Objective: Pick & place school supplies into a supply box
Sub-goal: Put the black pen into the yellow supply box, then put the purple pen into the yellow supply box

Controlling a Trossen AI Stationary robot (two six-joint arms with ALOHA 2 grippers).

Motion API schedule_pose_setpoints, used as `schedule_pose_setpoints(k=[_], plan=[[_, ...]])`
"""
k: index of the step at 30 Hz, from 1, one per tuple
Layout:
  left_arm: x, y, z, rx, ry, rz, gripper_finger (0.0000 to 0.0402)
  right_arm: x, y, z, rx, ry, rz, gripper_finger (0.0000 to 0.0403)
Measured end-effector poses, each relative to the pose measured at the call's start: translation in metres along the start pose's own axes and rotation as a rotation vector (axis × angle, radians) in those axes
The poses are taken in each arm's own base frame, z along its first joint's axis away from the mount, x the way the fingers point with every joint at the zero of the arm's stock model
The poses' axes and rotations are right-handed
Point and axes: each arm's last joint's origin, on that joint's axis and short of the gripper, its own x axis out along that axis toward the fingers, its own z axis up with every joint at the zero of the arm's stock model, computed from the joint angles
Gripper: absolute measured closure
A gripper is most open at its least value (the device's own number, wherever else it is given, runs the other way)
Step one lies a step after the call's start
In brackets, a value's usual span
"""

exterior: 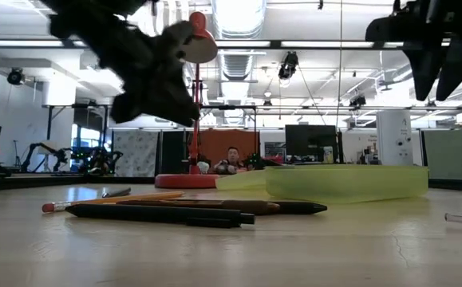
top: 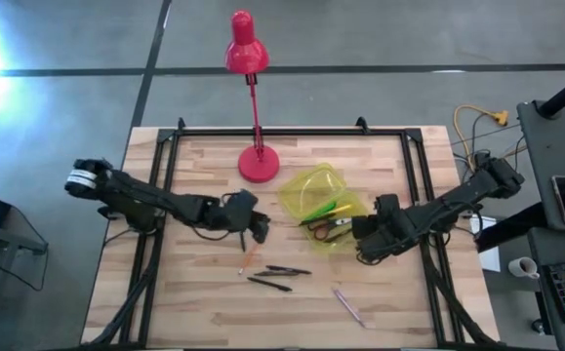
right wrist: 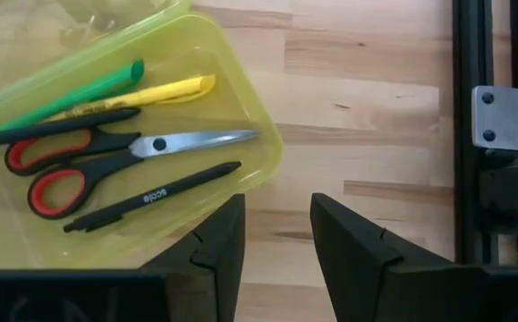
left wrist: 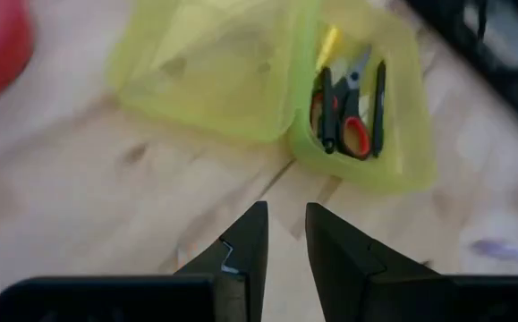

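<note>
The tabletop [top: 194, 312] carries a red desk lamp [top: 257, 161] near the middle of its far edge, and just beside the lamp's base, toward the right edge, lies the open yellow-green supply box [top: 313, 187]. In the box's tray sit red-handled scissors [right wrist: 97, 161], a green pen [right wrist: 71, 94], a yellow pen [right wrist: 147, 94] and two black pens.

Several items are not yet boxed: an orange pencil [top: 247, 260] and three black pens [top: 274, 277] lie near the middle toward the near edge, a pink pen [top: 348, 305] closer to the near edge. These lie close together, some touching, so a grasp could nudge or drag a neighbour, and thin pens may roll or slip from the fingers. The soft box could shift if bumped.

The left gripper [top: 256, 227] hovers above the orange pencil, its fingers narrowly parted and empty. The right gripper [top: 363, 239] hangs above the box's right end, its fingers moderately apart, holding nothing.
</note>
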Motion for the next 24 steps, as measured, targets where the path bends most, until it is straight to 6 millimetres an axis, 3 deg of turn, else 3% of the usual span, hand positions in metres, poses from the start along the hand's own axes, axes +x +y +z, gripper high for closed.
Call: schedule_pose_setpoints(k=[7,15,18,24], plan=[[0.058,-0.04,0.005,0.467,0.072,-0.007,0.0339,-0.003,-0.004,-0.008,0.01,-0.001,0.017,0.0282],[0.111,-0.065,0.002,0.618,0.216,0.089,0.0339,-0.008,-0.01,-0.019,0.059,0.0,0.041,0.0282],[0.116,-0.075,0.007,0.628,0.213,0.086,0.0339,-0.01,-0.012,-0.023,0.069,0.003,0.045,0.0282],[0.102,-0.073,0.009,0.674,0.314,0.156,0.0339,-0.013,-0.017,-0.03,0.077,0.009,0.056,0.0282]])
